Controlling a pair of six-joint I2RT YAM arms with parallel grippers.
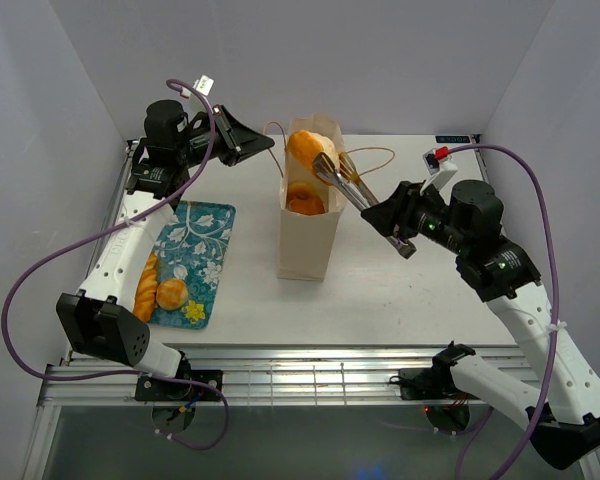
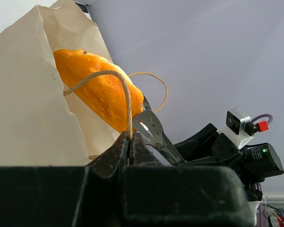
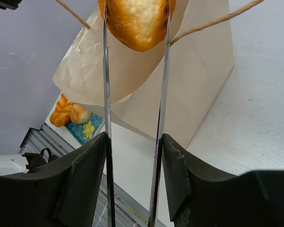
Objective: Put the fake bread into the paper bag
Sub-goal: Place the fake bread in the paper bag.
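Observation:
The paper bag [image 1: 308, 240] stands upright at mid-table with its mouth open. My left gripper [image 1: 270, 143] is shut on the bag's cord handle [image 2: 118, 78], the cord pinched between the fingertips [image 2: 130, 137]. My right gripper [image 1: 380, 212], half open, holds metal tongs [image 1: 342, 182], one black finger pressing each tong arm [image 3: 105, 94]. The tong tips hold a golden fake bread [image 1: 305, 148] at the bag's mouth [image 3: 137, 19]. Another piece of bread [image 1: 304, 198] lies inside the bag. A braided loaf [image 1: 146, 288] and a small bun [image 1: 172, 293] rest on the teal tray [image 1: 205, 225].
The teal floral tray lies left of the bag, beside the left arm. The bag's second cord handle [image 1: 370, 155] loops out to the right above the tongs. White walls close in the table at the back and on both sides.

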